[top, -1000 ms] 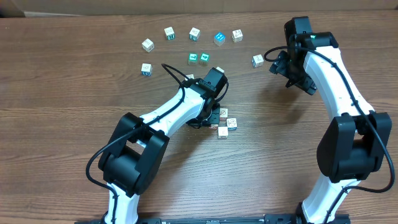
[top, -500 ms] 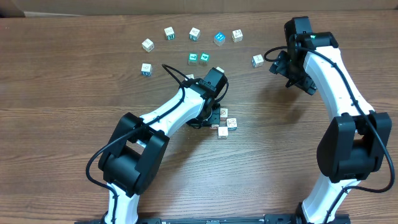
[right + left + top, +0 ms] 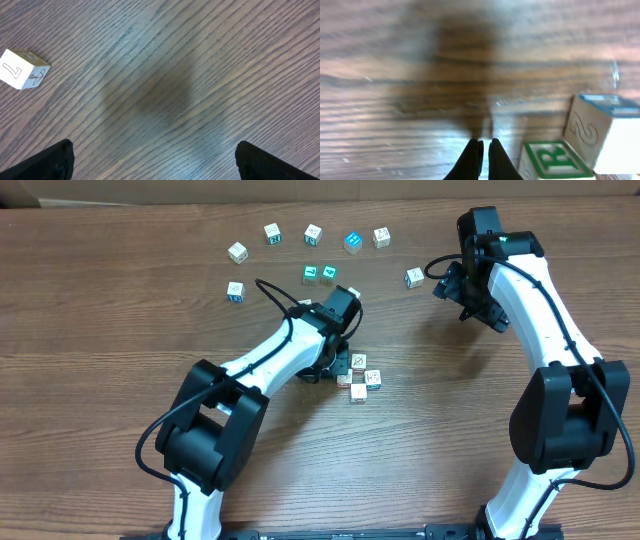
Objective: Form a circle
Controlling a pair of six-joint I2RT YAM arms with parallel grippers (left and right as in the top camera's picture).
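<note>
Your left fingers (image 3: 474, 160) are closed and empty, and have drawn back slightly. Circle (image 3: 358, 377) of four cubes has not moved, lies tight just right of fingertips. Right fingers (image 3: 50, 162) wide open, idle, loose cube (image 3: 22, 70) to their left. Ring looks nearly done.

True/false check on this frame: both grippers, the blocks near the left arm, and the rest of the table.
1. The left gripper is shut with nothing between its fingers. True.
2. The right gripper grips a cube. False: it is wide open over the bare wooden table, holding nothing.
3. A small whitish cube with a green-framed R lies just beside the left gripper. True.
4. Every cube is in the cluster of small whitish cubes. False: loose printed cubes lie scattered at the top of the overhead view.
</note>
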